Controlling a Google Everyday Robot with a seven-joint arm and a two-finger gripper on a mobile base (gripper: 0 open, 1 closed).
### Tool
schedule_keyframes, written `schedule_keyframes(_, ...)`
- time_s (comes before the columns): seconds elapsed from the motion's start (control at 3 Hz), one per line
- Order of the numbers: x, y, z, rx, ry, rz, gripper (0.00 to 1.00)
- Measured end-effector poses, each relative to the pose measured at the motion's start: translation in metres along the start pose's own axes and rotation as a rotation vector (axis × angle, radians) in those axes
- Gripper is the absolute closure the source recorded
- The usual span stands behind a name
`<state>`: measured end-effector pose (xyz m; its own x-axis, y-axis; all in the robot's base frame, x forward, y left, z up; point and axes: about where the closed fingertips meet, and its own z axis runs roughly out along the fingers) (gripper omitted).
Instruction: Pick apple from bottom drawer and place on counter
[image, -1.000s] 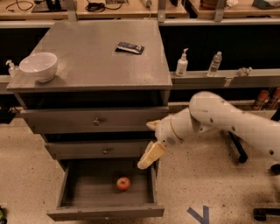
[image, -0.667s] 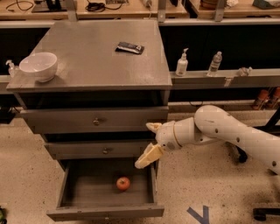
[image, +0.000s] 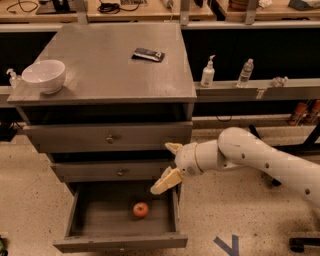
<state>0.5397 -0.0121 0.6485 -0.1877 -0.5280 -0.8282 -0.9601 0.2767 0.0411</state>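
I see my claw (image: 168, 167) with its two tan, wedge-shaped fingers spread apart and empty. The smooth white arm (image: 260, 159) reaches in from the right, roughly level, wrist pointing left. Below the claw and slightly left, the round red apple (image: 140, 209) sits on the matt grey floor of the open, boxy bottom drawer (image: 120, 243). The scuffed flat counter (image: 115, 70) lies above the claw, a glossy white bowl (image: 44, 75) far up-left.
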Motion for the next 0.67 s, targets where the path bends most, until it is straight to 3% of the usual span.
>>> schedule_keyframes(0.33, 0.037, 0.018, 0.054, 0.036, -0.094, -0.037, 0.0)
schedule_keyframes(0.67, 0.042, 0.015, 0.088, 0.074, -0.169, -0.074, 0.0)
